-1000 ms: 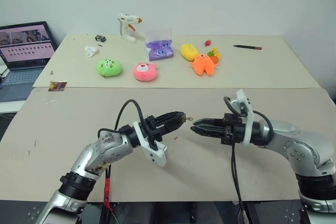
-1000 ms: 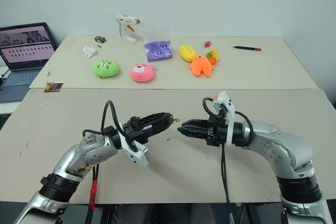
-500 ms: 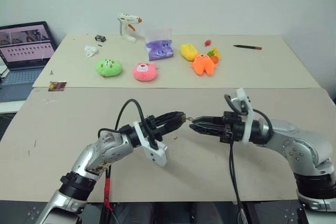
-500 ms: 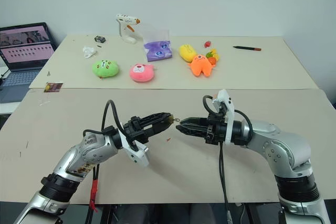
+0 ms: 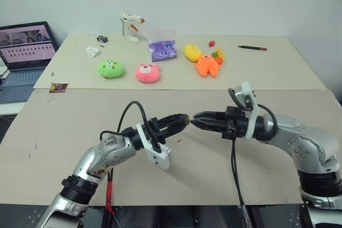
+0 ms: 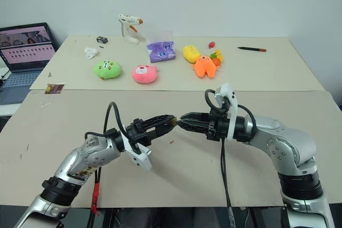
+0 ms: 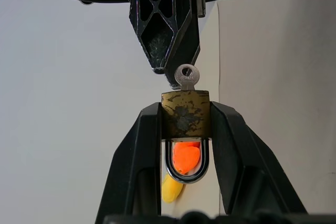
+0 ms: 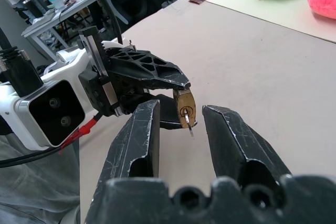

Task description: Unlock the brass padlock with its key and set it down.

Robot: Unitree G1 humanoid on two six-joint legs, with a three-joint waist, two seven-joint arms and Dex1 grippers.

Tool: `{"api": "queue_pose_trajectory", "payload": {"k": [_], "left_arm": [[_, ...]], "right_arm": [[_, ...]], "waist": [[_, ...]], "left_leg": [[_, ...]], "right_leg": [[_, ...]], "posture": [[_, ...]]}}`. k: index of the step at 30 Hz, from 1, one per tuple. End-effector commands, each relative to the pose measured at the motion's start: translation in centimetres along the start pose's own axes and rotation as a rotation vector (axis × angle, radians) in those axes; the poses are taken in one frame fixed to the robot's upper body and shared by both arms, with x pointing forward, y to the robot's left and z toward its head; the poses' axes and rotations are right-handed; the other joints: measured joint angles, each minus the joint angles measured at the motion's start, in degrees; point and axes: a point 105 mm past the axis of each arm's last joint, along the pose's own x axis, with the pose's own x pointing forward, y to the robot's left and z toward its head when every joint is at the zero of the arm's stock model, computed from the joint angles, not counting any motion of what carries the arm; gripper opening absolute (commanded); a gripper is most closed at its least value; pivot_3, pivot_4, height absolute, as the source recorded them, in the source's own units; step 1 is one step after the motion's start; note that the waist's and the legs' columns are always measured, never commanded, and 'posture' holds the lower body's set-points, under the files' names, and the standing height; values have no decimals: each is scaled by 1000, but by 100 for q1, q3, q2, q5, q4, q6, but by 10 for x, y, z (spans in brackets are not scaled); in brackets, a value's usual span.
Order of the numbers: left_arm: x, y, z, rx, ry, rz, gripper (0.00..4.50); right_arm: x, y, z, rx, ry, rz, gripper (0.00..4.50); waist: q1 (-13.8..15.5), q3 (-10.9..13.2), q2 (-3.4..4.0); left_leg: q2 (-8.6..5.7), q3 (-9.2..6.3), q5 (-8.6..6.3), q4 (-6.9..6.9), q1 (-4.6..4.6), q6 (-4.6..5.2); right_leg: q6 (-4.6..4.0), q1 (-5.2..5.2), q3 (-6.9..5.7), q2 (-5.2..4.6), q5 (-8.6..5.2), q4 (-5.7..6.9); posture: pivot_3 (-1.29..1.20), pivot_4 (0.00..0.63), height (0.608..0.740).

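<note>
Holding item, nearest: left gripper (image 5: 184, 119), jaws closed on the narrow side edges of the brass padlock (image 7: 185, 117), lifted clear of the tan table (image 5: 64, 142).
Padlock: shackle (image 7: 186, 169) closed, tucked back between the fingers; key (image 7: 186, 77) seated in the keyway, its round head sticking out of the free end.
Right gripper (image 8: 181, 121): tip to tip with the left, jaws parted and empty, straddling the key head without pinching it.
Handling, judged: small, rigid, light; smooth brass likely slippery, so grip it firmly. Key head is thin and easily missed; pinch it flat before turning.
Farther back: green plush (image 5: 110, 68), pink plush (image 5: 147, 72), orange plush (image 5: 207, 65), glue gun (image 5: 131, 26), pen (image 5: 252, 48), laptop (image 5: 24, 52).
</note>
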Motion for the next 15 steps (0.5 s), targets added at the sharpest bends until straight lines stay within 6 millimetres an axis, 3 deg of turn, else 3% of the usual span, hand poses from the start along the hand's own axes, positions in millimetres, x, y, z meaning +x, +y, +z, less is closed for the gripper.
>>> {"api": "queue_pose_trajectory", "payload": {"k": [1,15], "left_arm": [[4,14,9,19,-44,49,827],[4,13,10,18,-46,48,827]], "right_arm": [[-2,7,11,-33,-28,23,1743],[-1,8,9,-28,-20,25,1743]], "waist": [[-1,0,0],[-1,0,0]], "left_leg": [[0,-1,0,0,0,0],[0,0,0,-2,0,0]], "right_leg": [[0,0,0,0,0,0],[0,-1,0,0,0,0]], "posture": [[0,150,740],[0,150,740]]}}
